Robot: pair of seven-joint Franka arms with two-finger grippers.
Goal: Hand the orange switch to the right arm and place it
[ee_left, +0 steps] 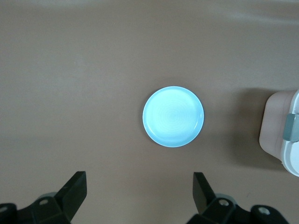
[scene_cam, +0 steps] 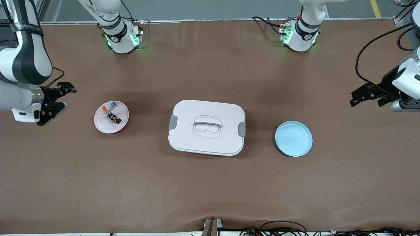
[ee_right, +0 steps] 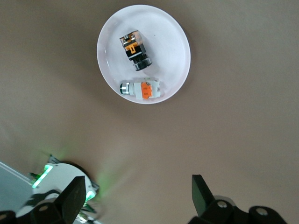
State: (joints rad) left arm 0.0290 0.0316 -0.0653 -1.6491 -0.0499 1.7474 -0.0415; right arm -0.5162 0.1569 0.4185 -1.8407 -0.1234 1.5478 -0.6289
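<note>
1. Right gripper (scene_cam: 65,96): fingers spread, nothing held, hovering over bare table at 9 o'clock of the pink plate (scene_cam: 102,126).
2. Pink plate: at 9 o'clock of the white lidded box (scene_cam: 197,109), toward the right arm's end. Carries the orange switch (scene_cam: 114,118), lying on its side, at 5 o'clock of the white-grey piece (scene_cam: 109,107) and just beside it.
3. Box: mid-table, lid on.
4. Blue plate (scene_cam: 293,138): at 3 o'clock of the box, nothing on it. Not the place target.
5. Left gripper (scene_cam: 352,98): fingers spread, nothing held, over the table at 2 o'clock of the blue plate, well apart from the switch.
6. Step: pick, handover and place done.
7. Next: both arms draw back to the table's sides. Needs no further pinch on the switch body.
</note>
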